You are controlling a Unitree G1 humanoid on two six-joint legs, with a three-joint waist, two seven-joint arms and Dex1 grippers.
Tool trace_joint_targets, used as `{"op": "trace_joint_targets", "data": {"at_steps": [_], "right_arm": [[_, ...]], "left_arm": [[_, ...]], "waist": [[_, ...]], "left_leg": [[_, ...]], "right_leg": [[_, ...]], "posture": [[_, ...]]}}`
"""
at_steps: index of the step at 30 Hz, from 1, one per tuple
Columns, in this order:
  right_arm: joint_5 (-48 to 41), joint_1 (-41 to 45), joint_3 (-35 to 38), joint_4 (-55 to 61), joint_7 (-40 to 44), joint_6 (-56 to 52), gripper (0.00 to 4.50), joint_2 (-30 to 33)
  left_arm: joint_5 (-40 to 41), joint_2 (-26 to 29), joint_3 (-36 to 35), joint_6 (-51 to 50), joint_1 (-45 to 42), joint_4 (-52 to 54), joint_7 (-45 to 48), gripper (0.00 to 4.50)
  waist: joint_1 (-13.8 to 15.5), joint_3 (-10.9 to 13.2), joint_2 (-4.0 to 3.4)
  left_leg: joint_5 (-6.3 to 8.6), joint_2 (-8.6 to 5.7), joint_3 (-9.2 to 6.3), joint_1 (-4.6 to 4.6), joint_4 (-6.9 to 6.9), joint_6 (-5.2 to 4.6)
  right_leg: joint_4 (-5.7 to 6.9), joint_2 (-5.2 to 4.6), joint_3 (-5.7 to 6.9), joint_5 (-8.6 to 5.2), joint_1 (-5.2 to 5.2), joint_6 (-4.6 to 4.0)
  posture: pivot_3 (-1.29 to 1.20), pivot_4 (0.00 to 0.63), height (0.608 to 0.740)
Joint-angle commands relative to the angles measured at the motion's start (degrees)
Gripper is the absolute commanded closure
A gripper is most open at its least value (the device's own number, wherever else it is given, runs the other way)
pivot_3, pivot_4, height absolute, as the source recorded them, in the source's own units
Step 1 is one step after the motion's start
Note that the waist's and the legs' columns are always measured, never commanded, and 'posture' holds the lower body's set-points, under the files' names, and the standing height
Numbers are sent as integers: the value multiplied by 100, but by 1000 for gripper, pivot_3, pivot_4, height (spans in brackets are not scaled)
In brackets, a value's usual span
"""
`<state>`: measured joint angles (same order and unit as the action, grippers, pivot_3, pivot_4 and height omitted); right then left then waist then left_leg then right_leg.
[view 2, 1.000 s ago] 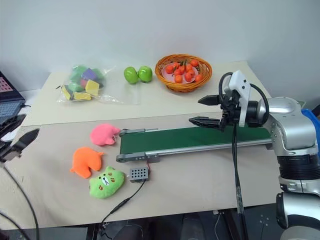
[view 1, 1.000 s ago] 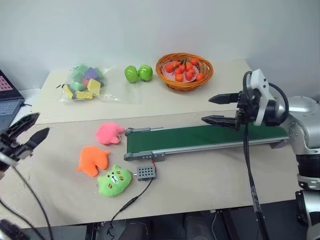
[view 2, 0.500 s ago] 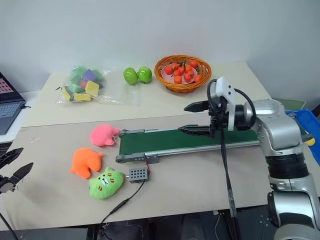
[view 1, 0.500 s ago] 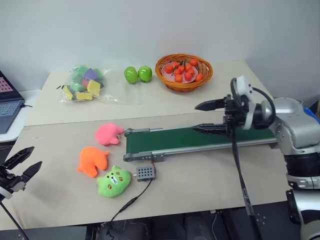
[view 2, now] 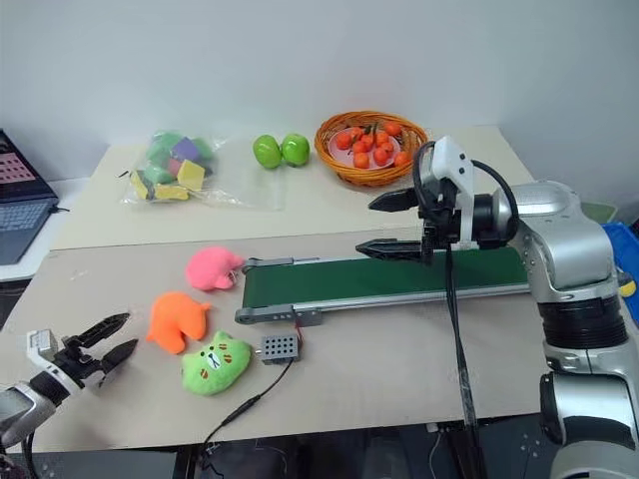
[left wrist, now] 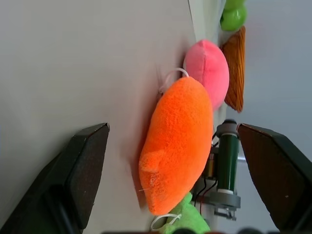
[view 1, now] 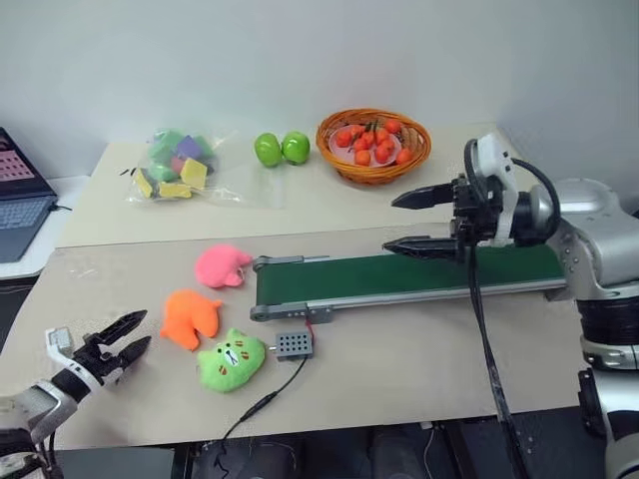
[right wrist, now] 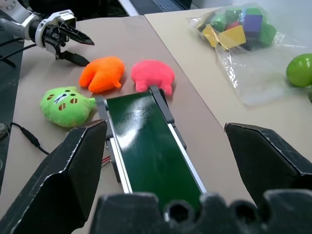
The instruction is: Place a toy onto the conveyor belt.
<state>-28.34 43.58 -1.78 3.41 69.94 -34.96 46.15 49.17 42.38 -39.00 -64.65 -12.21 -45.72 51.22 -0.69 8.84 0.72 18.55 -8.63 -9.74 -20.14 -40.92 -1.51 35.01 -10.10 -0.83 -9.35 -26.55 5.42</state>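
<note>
The orange plush toy (view 1: 191, 317) lies on the table left of the conveyor belt (view 1: 399, 275), between a pink plush (view 1: 222, 265) and a lime-green cat-face plush (view 1: 231, 359). My left gripper (view 1: 128, 334) is open, low over the table just left of the toy, its tips pointing at it without touching. In the left wrist view the toy (left wrist: 178, 141) sits between the two open fingers (left wrist: 83, 165). My right gripper (view 1: 407, 222) hangs open and empty above the belt's right half. In the right wrist view the belt (right wrist: 146, 146) runs toward the toy (right wrist: 102, 74).
A grey control box (view 1: 292, 344) with a cable lies in front of the belt's left end. At the back stand a wicker basket of small orange fruit (view 1: 372, 142), two green apples (view 1: 281, 149) and a bag of coloured blocks (view 1: 175, 165). A laptop (view 1: 22, 195) is at far left.
My left gripper has dropped to table level and come right, closer to the orange toy. The right gripper stayed over the belt. The toys have not moved.
</note>
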Motion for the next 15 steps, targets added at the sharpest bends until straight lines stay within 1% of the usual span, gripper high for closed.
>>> {"op": "trace_joint_targets", "data": {"at_steps": [1,9,11,15], "right_arm": [[-165,-60,264,329,-88,-120,0,113],[-235,-302,480,645,-254,-324,0,257],[-258,-340,509,686,-295,-349,0,285],[-309,-407,536,767,-391,-381,0,297]], "left_arm": [[-279,-132,431,127,-42,40,242,11],[-714,-283,1104,242,-307,-49,604,11],[-684,-367,1235,95,-374,89,787,11],[-788,-424,1531,31,-458,196,1094,11]], "waist": [[6,-1,-1],[102,-27,-45],[138,-33,-56],[154,-35,-59]], "left_leg": [[0,0,0,0,0,0],[1,-3,0,0,-2,-2],[2,-6,0,1,-2,-5],[5,-25,0,1,-5,-12]], "right_leg": [[0,0,0,0,1,0],[-5,-2,0,0,7,0],[-6,-5,0,0,10,1],[-6,-22,1,1,14,3]], "posture": [[0,150,740],[0,150,740],[0,150,740],[0,150,740]]}}
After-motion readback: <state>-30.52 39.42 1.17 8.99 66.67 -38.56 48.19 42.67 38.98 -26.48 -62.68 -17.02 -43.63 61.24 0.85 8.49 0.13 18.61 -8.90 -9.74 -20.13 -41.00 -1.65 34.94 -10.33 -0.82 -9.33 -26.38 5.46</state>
